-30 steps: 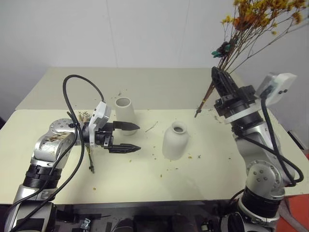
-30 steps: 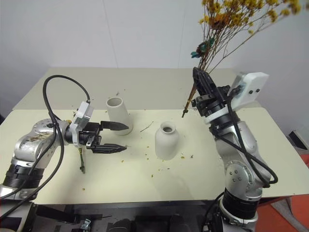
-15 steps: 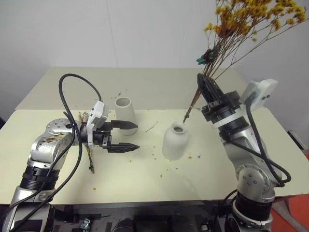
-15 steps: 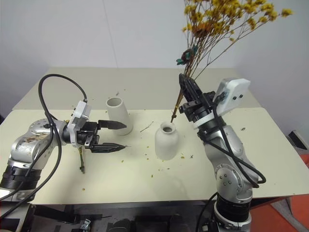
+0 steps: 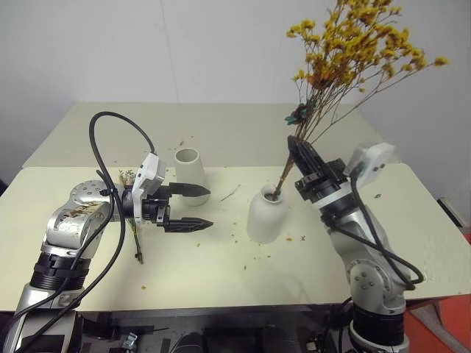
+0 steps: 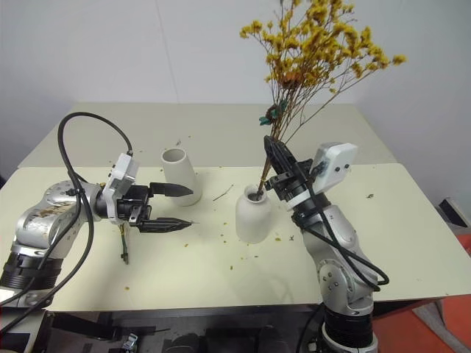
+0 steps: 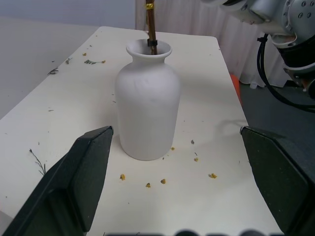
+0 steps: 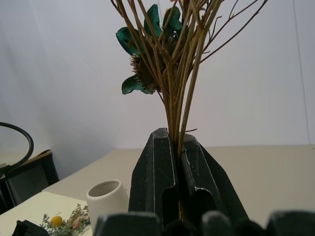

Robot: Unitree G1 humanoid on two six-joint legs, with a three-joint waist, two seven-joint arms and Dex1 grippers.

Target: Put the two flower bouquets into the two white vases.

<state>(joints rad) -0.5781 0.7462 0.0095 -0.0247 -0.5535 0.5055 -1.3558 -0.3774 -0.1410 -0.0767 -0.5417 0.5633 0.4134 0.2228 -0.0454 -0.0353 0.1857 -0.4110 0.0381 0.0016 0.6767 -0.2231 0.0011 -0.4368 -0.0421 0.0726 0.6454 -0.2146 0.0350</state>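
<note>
A cream table (image 5: 221,272) holds two white vases. The right gripper (image 5: 298,154), its fingers pressed together around brown stems, holds the yellow bouquet (image 5: 353,51) upright, the stem ends dipping into the neck of the round vase (image 5: 263,215) at the table's middle. The blossoms spread high above the gripper against the pale wall. The tall vase (image 5: 190,174) stands empty further back and to the left. The left gripper (image 5: 197,208) hovers level between the two vases, pointing toward the round vase, its fingers spread wide apart around nothing. The grey-green bunch (image 5: 134,220) lies flat on the table beneath the left wrist. Small petals are scattered around the round vase
</note>
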